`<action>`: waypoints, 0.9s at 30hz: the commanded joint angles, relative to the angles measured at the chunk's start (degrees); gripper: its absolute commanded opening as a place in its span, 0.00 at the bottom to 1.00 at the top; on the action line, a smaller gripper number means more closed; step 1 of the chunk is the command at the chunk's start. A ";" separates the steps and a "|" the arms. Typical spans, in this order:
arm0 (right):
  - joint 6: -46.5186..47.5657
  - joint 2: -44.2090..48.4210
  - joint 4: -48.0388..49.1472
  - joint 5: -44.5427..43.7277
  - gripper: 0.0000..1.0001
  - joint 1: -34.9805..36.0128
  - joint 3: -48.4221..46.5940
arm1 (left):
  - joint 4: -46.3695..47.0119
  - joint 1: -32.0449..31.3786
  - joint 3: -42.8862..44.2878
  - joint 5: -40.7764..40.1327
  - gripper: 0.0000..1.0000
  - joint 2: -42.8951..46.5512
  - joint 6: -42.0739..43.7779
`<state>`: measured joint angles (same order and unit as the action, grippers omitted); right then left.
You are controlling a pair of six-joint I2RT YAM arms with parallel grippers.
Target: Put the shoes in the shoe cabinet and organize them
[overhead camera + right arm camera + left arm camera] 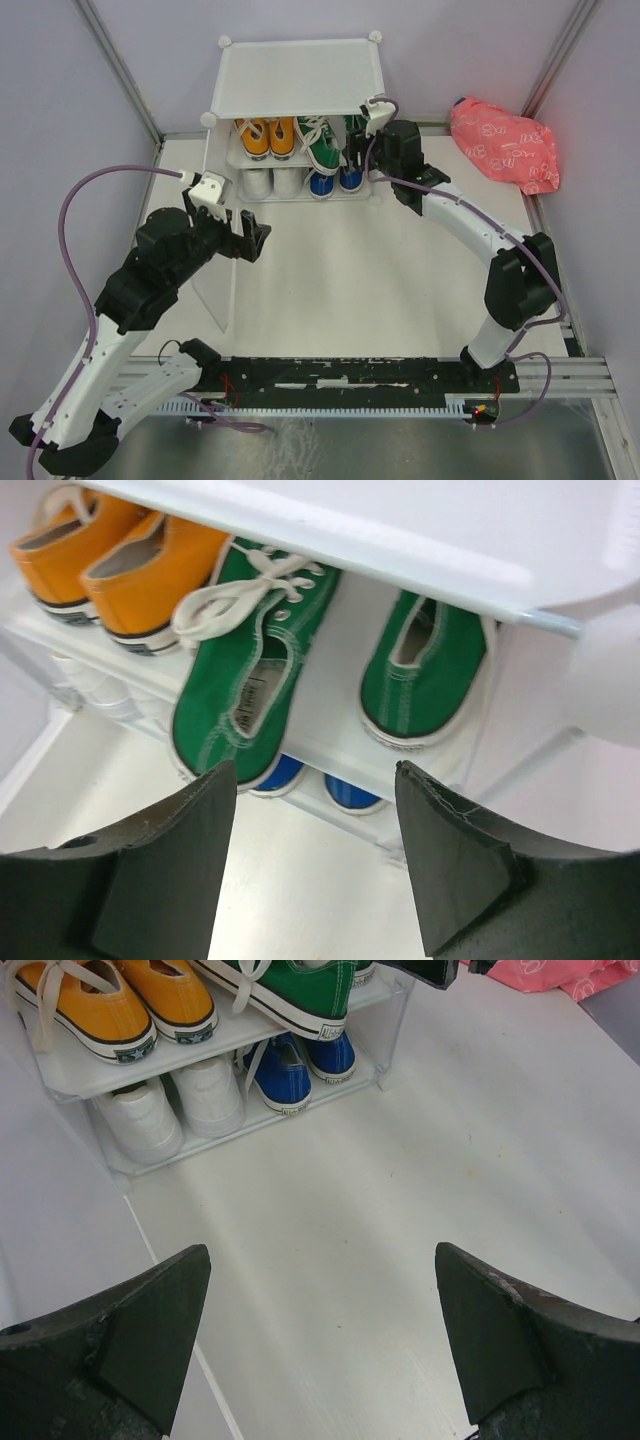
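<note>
Shoes (322,145) sit in pairs inside the shoe cabinet (298,78), which stands at the far edge of the surface (340,290). Orange shoes (150,575) are on the left of the inner shelf (330,710) and green shoes (240,680) on its right; white shoes (140,1120) sit below the orange pair and blue shoes (280,1075) below the green. The left green shoe lies slanted, its heel jutting over the shelf's front edge, while its mate sits straighter and deeper in. The right claw (310,780) hovers just before the green pair, jaws spread wide with nothing between them. The left claw (322,1255) hangs over the bare surface in front of the cabinet, likewise wide open and empty, beside the front panel (218,295), which stands swung out. A pink bag (505,143) lies to the right of the cabinet.
</note>
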<state>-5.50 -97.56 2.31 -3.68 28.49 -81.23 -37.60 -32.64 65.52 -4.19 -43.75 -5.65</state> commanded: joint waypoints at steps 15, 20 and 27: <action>-11.56 -10.88 5.63 13.00 0.64 0.41 -8.71 | 0.61 0.12 0.14 -0.49 0.99 1.81 -0.59; -11.68 -12.52 8.79 9.78 0.55 1.35 -8.97 | 0.44 0.12 -0.08 -0.68 0.99 2.17 -0.72; -7.83 -13.38 9.40 3.32 0.02 4.01 -10.21 | -0.01 0.12 -0.04 -1.31 0.99 2.30 -0.51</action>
<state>-16.58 -111.31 6.13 6.96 30.63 -89.03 -37.74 -32.64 65.19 -4.45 -41.93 -5.65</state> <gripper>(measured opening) 0.073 0.992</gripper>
